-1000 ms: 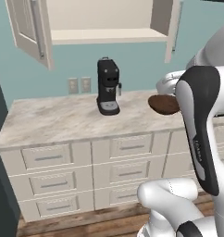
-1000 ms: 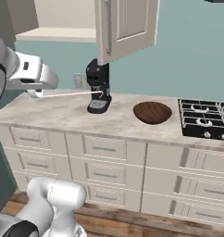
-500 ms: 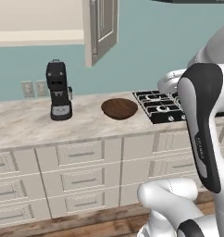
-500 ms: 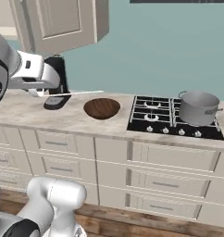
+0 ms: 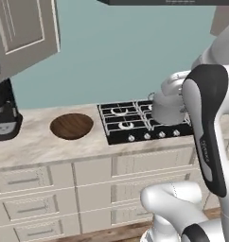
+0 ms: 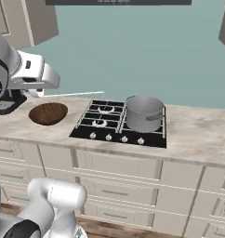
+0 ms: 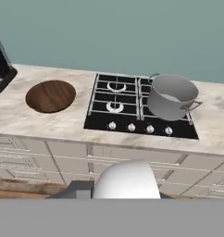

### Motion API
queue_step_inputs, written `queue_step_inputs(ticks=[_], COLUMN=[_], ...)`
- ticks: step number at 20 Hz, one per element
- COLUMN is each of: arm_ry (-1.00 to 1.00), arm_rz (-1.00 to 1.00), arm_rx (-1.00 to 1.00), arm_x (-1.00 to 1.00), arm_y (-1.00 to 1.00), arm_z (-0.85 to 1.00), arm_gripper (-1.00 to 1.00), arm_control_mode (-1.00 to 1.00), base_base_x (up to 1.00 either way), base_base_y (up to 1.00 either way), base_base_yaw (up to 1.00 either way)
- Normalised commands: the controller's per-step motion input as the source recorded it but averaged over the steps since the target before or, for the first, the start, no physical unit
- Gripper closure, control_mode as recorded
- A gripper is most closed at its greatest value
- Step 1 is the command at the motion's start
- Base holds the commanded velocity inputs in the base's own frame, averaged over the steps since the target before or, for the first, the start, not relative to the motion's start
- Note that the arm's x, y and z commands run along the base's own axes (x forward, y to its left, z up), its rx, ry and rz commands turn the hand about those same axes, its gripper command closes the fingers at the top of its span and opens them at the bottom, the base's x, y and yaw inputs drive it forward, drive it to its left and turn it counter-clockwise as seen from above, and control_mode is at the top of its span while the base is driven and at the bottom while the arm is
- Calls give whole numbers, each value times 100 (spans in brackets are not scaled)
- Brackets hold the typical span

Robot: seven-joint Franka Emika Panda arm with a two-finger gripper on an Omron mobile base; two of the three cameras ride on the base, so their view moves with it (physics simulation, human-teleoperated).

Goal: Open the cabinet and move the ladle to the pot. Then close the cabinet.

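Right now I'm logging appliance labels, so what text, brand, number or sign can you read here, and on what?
None can be read.
Cooktop: the knobs bear no markings that can be made out.
Coffee machine: no legible brand.
Pot: plain metal.

Brushed grey metal pot point(image 6: 143, 114), dull sheen, smooth walls. Black matt hob point(image 7: 139, 109) w/ shiny metal knobs. Dark wood bowl point(image 5: 71, 125), visible grain, satin finish. Marbled stone-look counter point(image 6: 198, 132), beige, smooth. Matt painted beige cabinet door point(image 5: 26, 35) & drawers point(image 6: 128, 165), grey metal handles. Black plastic coffee machine point(image 5: 4, 116), semi-gloss. Flat matt teal wall point(image 7: 114, 32).
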Motion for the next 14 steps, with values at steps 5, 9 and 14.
queue_step_inputs(ticks=[5,9,14], arm_ry=[0,0,0], arm_rz=[0,0,0], arm_rx=[0,0,0], arm_x=[0,0,0], arm_y=[0,0,0], arm_z=[0,0,0], arm_gripper=[100,100,100], arm_control_mode=[100,100,100], base_base_x=[61,80,96], base_base_y=[-99,-79,-58], base_base_yaw=[0,0,0])
